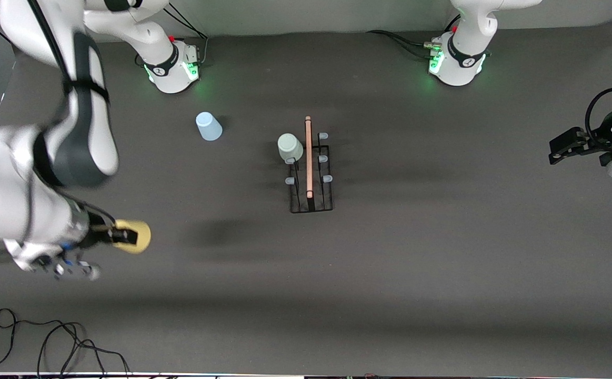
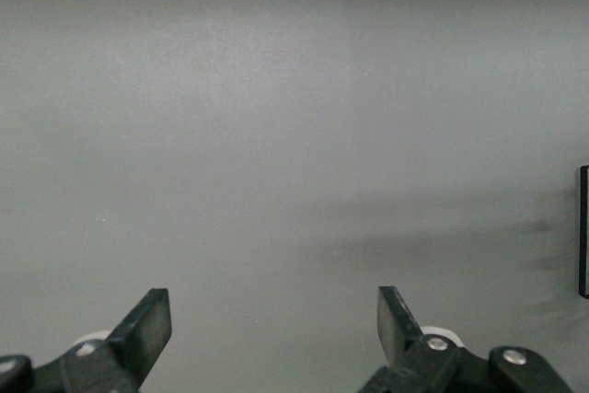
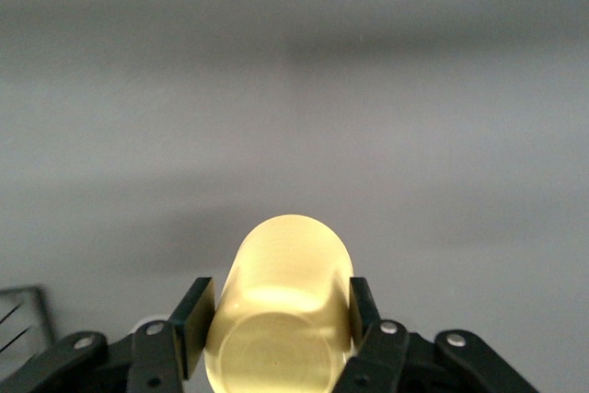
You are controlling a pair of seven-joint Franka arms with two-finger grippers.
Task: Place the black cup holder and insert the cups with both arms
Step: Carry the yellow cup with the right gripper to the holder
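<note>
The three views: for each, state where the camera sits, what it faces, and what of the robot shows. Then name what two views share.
Front view: high across the table, looking down at the black cup holder, mint cup and blue cup; both arms and bases show.
Left wrist view: on the left arm, facing bare table; the open left claw shows.
Right wrist view: on the right arm, facing table; the right claw shows, shut on the yellow cup.
Shared: front and right wrist views both show the yellow cup.
</note>
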